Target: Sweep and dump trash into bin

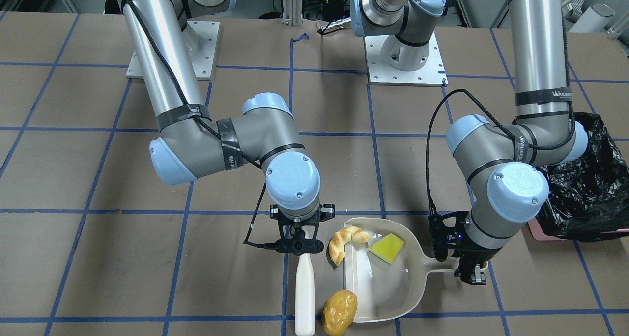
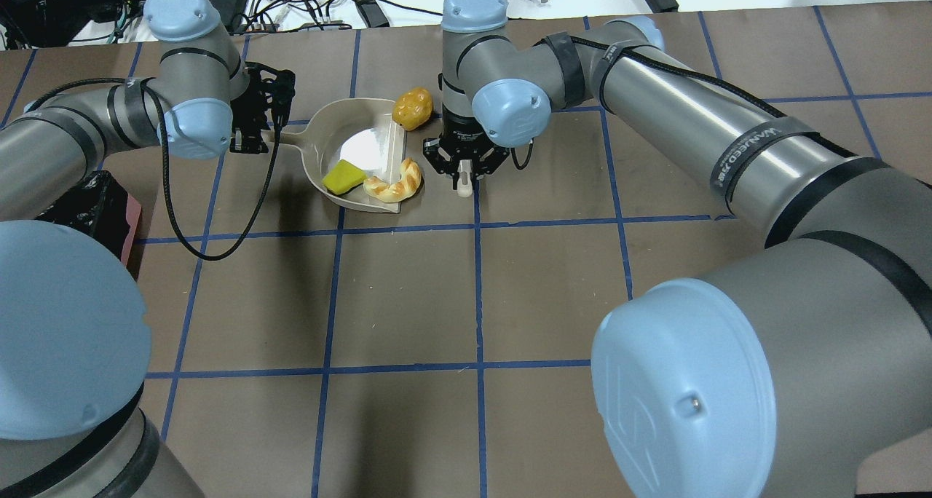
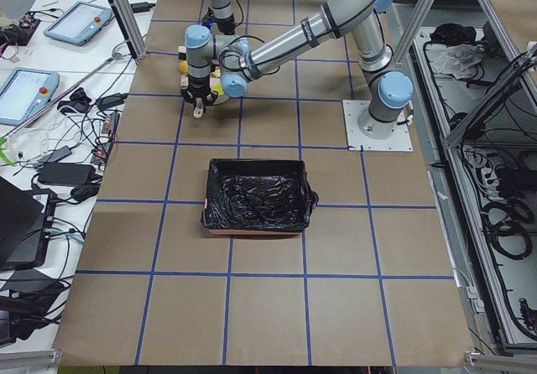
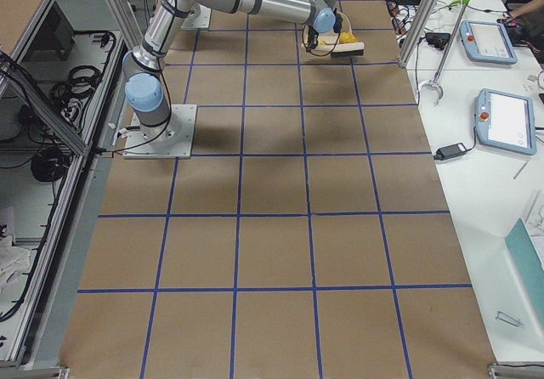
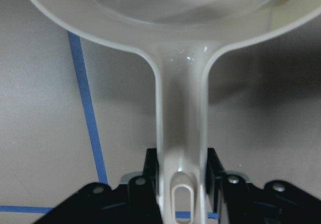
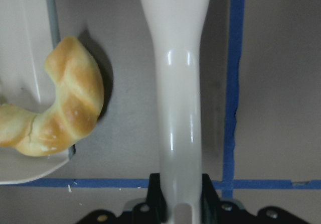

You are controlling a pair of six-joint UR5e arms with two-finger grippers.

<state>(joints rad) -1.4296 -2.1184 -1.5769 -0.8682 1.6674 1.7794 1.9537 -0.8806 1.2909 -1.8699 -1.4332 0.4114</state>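
The off-white dustpan (image 1: 393, 296) lies on the table. The yellow sponge piece (image 1: 387, 247) is inside it. The tan croissant (image 1: 344, 242) lies across the pan's open lip, partly in and partly out. The potato-like lump (image 1: 340, 312) sits on the table just outside the lip. My left gripper (image 1: 471, 272) is shut on the dustpan's handle (image 5: 181, 108). My right gripper (image 1: 300, 250) is shut on a white sweeping tool's handle (image 6: 180, 108), which lies beside the croissant (image 6: 65, 103) and the lump. The pink bin with its black bag (image 1: 585, 188) stands behind my left arm.
The bin (image 3: 258, 196) sits apart from the dustpan, toward the robot's left end of the table. Both arm bases (image 1: 405, 61) stand at the table's back edge. Blue tape lines grid the brown tabletop.
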